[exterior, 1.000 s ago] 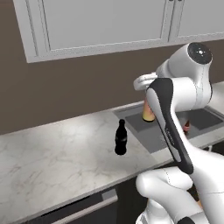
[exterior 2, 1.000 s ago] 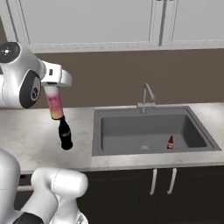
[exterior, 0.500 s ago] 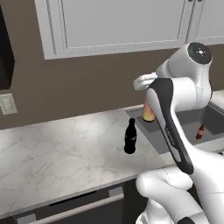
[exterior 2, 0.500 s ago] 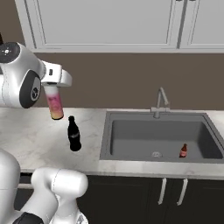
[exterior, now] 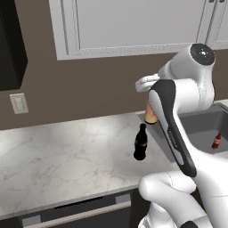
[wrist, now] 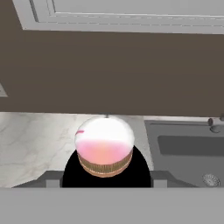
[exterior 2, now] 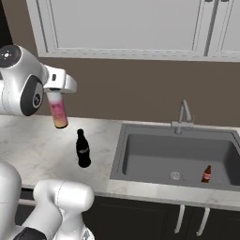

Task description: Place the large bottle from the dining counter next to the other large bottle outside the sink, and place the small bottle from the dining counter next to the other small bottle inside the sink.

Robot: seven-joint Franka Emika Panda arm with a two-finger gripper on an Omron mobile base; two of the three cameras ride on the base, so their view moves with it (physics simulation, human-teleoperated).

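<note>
The gripper is clamped on the top of the large bottle, which hangs upright in the air above the marble worktop, not touching it. Below it and a little toward the sink stands the black bottle on the worktop, just beside the sink edge. A small bottle stands inside the sink, near the drain. In the hand view the fingers show on either side of the held bottle
</note>
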